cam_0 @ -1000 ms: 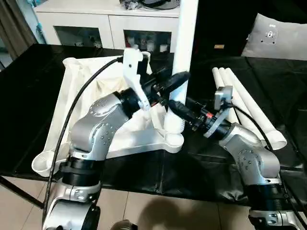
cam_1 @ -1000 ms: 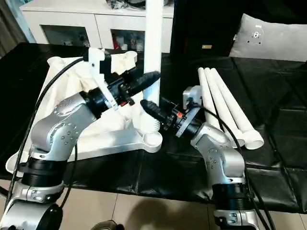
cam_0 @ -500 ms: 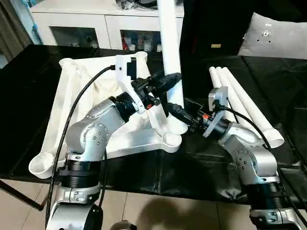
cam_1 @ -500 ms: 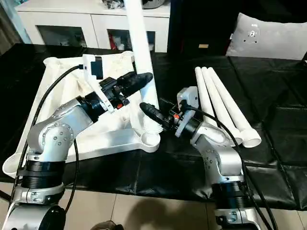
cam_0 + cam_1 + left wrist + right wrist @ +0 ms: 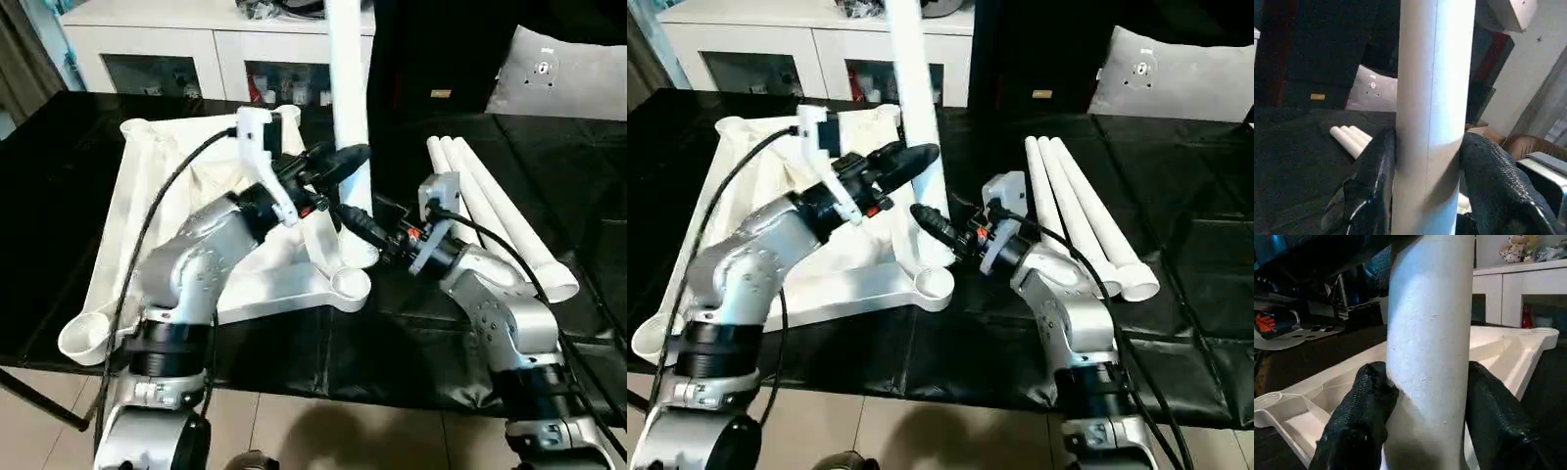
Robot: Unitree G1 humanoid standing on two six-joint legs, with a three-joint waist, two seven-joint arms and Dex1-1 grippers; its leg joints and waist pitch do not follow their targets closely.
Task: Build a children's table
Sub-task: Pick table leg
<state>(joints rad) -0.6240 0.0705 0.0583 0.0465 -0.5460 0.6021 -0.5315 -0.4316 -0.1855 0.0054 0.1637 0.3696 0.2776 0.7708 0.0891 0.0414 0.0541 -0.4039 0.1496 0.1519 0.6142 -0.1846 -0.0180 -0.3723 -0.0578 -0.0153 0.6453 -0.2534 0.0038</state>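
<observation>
Fitting the first leg [image 5: 345, 78] into a corner socket [image 5: 359, 253] of the upside-down tabletop [image 5: 137, 196], left pincer [image 5: 338, 164] and right pincer [image 5: 355, 223] both squeezing it; next, probably pushing straight down.

Between the black, pebbled, rubbery fingers [image 5: 1359, 426] stands a white plastic leg [image 5: 1430, 347], matt and faintly grainy up close. The tabletop [image 5: 284, 289] beside them is smooth white plastic with a slight sheen. The desk [image 5: 59, 186] is covered in glossy black sheeting. Both forearms [image 5: 201, 259] are brushed silver metal.
</observation>
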